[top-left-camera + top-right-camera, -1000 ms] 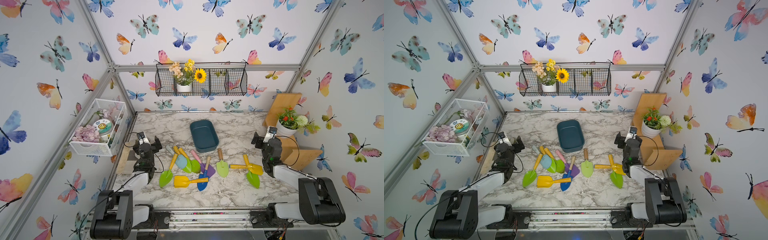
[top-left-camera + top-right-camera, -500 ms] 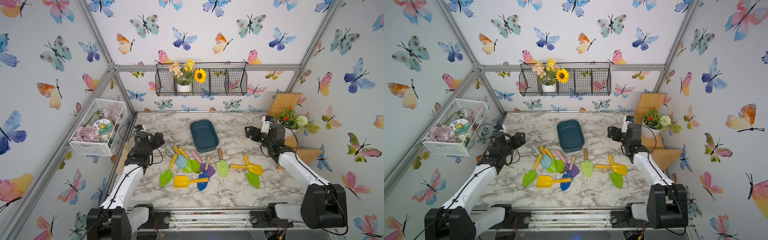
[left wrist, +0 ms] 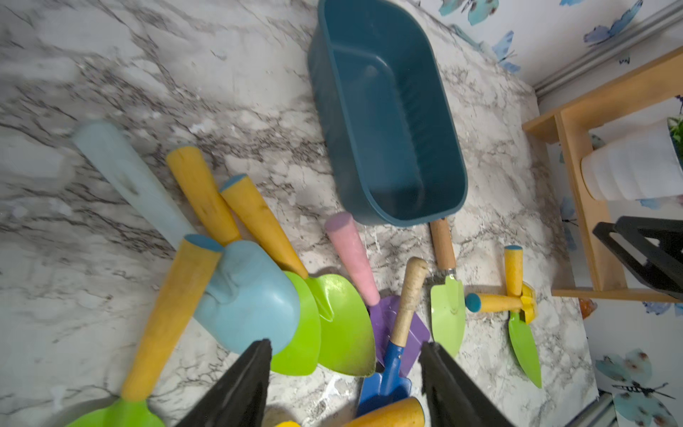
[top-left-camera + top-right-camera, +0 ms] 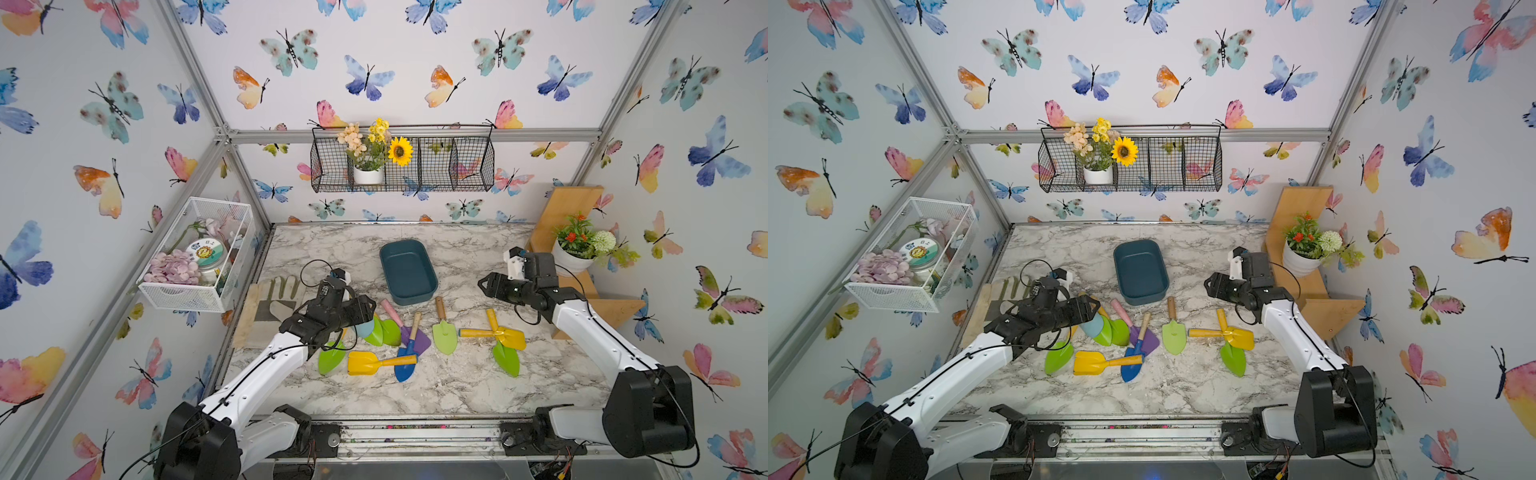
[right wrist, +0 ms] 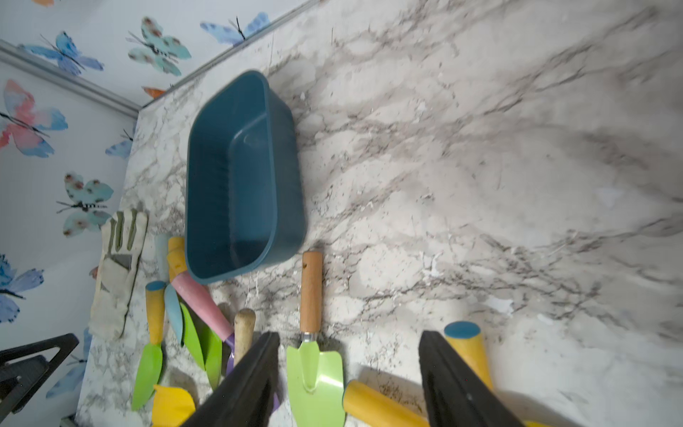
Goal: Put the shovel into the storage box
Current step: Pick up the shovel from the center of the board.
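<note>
Marble table (image 4: 316,249); left tool (image 4: 370,309) over shovels (image 4: 444,338); right tool (image 4: 482,285) aloft

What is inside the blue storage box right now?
Nothing: the storage box shows only its bare floor in both wrist views. The shovels all lie outside on the marble table. In the top views its near wall hides a strip of floor.

The left arm (image 4: 266,370) and right arm (image 4: 594,332) share one build: white tubular links between bulky black joint housings (image 4: 648,411), mounted at the bench (image 4: 457,386) near edge. Thin black cables (image 4: 245,384) trail along the white links. A small white block (image 4: 513,264) sits by each wrist. The left pincer (image 3: 345,345) and right pincer (image 5: 347,336) are matte black, with tapered wedge fingers (image 3: 244,388).
</note>
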